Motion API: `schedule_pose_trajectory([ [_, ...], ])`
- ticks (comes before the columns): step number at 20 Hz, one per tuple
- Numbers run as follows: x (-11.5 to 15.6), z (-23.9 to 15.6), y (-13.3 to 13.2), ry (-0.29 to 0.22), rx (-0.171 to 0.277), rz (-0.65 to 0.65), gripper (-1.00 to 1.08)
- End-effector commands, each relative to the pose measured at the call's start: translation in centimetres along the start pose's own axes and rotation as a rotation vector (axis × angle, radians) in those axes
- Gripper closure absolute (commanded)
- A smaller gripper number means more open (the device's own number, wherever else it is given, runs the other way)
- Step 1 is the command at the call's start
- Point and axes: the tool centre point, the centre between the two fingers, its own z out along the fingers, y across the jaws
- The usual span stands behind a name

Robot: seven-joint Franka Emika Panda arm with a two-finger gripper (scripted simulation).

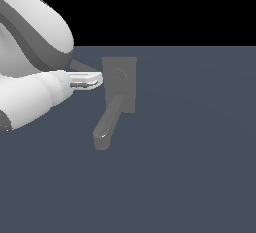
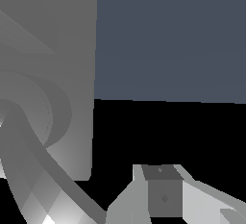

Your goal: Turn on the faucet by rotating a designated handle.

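Grey handle (image 1: 85,67) angled toward exterior view's left

Flat slate-blue floor (image 1: 190,167), grey faucet (image 1: 119,84) standing on it

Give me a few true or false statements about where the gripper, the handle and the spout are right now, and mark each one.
1. The gripper is beside the faucet back plate, on the exterior view's left. True.
2. The thick spout points straight up from the plate. False: it runs down toward the exterior view's lower left.
3. The thin handle extends from the hub toward the exterior view's left, just above the gripper. True.
4. The gripper is clamped on the spout's tip. False: it is up near the hub, well away from the tip.
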Motion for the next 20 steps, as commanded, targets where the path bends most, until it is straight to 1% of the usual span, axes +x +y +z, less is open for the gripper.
schedule_pose_trajectory([
  [1,-1.3,0.0,-0.3,-0.005,0.0,0.005,1.08],
  [9,-4.5,0.0,-1.1,-0.008,-0.002,0.007,1.08],
  [10,-4.5,0.0,-1.1,-0.008,-0.002,0.007,1.08],
  [11,-3.3,-0.3,-1.3,0.007,0.002,0.0,1.08],
  [20,-5.8,-0.2,-3.5,0.0,0.0,0.003,1.08],
])
